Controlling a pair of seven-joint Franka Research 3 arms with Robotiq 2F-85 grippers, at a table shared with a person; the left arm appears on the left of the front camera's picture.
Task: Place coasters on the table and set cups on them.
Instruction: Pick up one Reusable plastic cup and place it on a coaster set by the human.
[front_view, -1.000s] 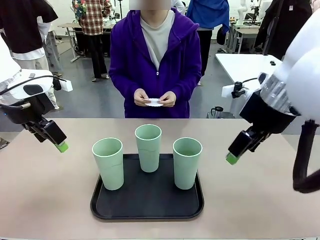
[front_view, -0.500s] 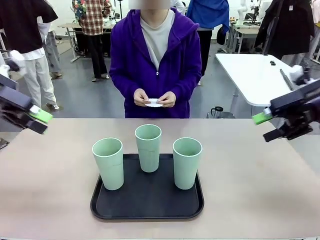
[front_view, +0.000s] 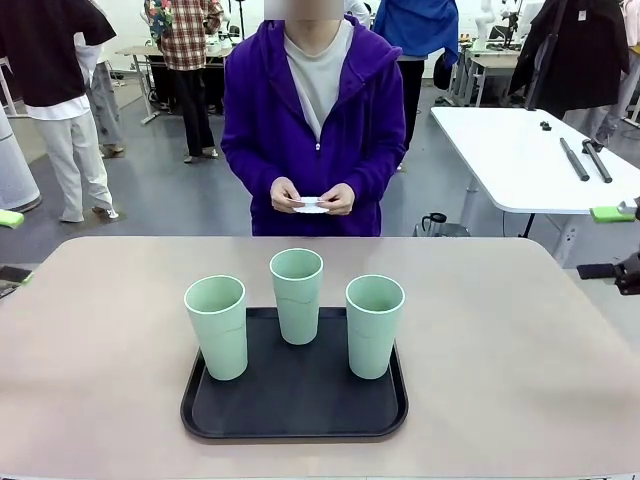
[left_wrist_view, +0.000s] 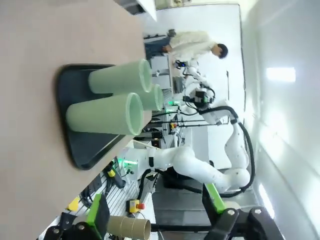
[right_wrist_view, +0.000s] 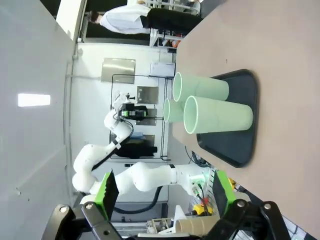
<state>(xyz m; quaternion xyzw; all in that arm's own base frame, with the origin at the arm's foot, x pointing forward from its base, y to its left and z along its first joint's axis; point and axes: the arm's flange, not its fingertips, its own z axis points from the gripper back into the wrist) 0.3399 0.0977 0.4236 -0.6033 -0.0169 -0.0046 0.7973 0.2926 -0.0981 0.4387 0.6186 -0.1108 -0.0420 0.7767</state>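
On the tray (front_view: 295, 420) mid-tabletop (front_view: 500, 340) stand three cups (front_view: 297, 295), close together; the coasters (front_view: 310, 205) are in the person's hands (front_view: 337, 198). Both arms' jaws stand wide and empty. Reaching for one cup could topple its neighbour.

My left pincer (left_wrist_view: 156, 212), at 6 o'clock, has 2 black fingers (left_wrist_view: 96, 216) faced with bright green pads and hinged on round grey pivots. My right pincer (right_wrist_view: 166, 195) matches it. My right arm (left_wrist_view: 200, 170) is smooth, white and rounded, with a black cable (left_wrist_view: 244, 145) looping at its 2 o'clock.
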